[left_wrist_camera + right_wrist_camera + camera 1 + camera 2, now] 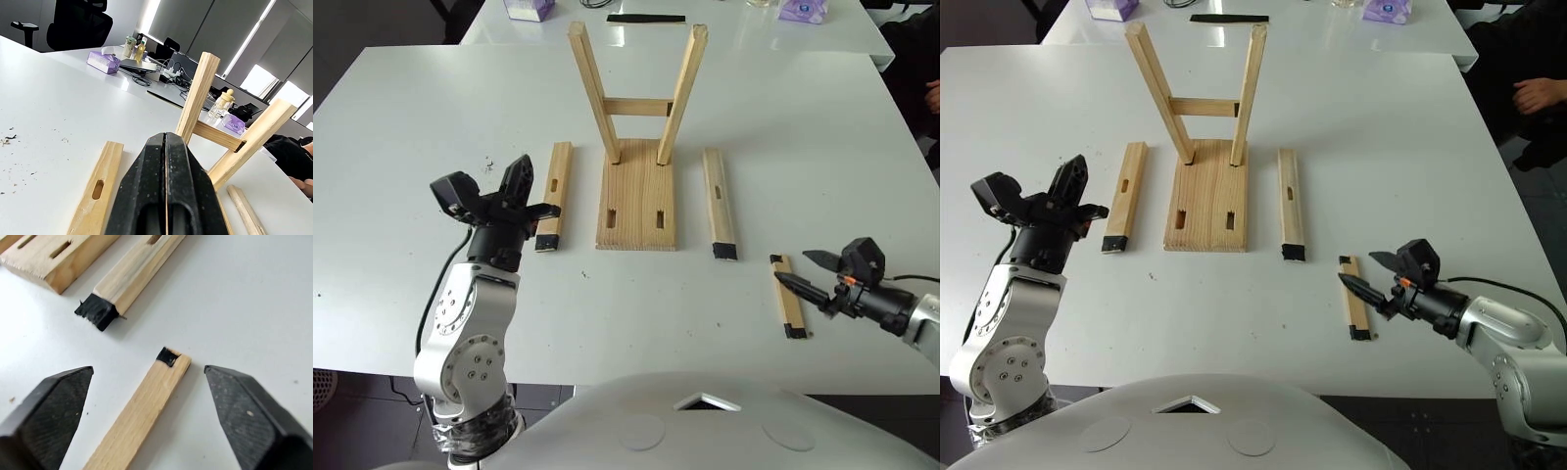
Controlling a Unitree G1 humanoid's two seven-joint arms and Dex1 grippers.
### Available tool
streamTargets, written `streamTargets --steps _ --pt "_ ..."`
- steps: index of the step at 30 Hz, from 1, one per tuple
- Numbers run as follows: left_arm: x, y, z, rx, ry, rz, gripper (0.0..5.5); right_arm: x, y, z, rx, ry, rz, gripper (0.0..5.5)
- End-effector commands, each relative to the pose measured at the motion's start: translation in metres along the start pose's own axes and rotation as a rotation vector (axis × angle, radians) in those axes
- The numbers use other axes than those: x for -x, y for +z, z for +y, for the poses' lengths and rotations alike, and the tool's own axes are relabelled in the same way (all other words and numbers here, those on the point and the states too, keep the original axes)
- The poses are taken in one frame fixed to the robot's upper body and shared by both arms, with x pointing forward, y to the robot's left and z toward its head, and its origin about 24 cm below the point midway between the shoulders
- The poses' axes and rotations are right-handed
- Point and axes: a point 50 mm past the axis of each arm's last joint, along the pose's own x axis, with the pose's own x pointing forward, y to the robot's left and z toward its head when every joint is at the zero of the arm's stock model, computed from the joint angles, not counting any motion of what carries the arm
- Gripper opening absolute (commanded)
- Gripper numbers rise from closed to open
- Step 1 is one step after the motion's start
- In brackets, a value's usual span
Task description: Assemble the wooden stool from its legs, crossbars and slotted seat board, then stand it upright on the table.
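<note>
Right gripper (792, 266) fingers spread astride the loose crossbar (146, 396), right of the seat board (636, 201): I'm lined up to grab. Left gripper (166, 139) clenched, empty.

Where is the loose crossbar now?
In the eye views, the crossbar lies at the table's near right, under the open right gripper, beside a loose leg.

At lower left, the left tool (519, 168) points upward on a bent arm, fingers pressed together. At lower right, the right tool (793, 266) points inward, fingers spread wide.
</note>
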Motion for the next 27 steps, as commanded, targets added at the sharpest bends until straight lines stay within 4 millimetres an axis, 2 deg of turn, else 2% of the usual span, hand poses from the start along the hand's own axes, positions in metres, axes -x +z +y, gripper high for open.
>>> streamTargets --steps 1,6,9,15,18,27 --pt "0.001 -0.004 0.001 -0.003 0.022 0.004 0.0 0.0 -0.009 -0.009 0.107 -0.055 0.035 4.19" --pt "-0.009 -0.001 0.002 -0.021 0.001 -0.007 0.0 0.001 -0.037 -0.006 0.195 -0.025 0.11 4.19" --pt "-0.01 0.0 0.002 -0.027 -0.009 -0.005 0.0 0.003 -0.049 -0.005 0.179 -0.016 0.117 4.19" --pt "-0.011 -0.001 0.002 -0.029 -0.015 -0.001 0.0 -0.003 -0.055 -0.011 0.193 -0.06 0.074 4.19" --pt "-0.014 -0.003 0.002 -0.028 -0.018 0.002 0.0 -0.016 -0.049 -0.02 0.241 -0.042 0.052 4.19" --pt "-0.033 -0.012 -0.005 -0.019 -0.067 0.014 0.0 -0.065 -0.007 -0.045 0.358 -0.006 -0.048 4.19"
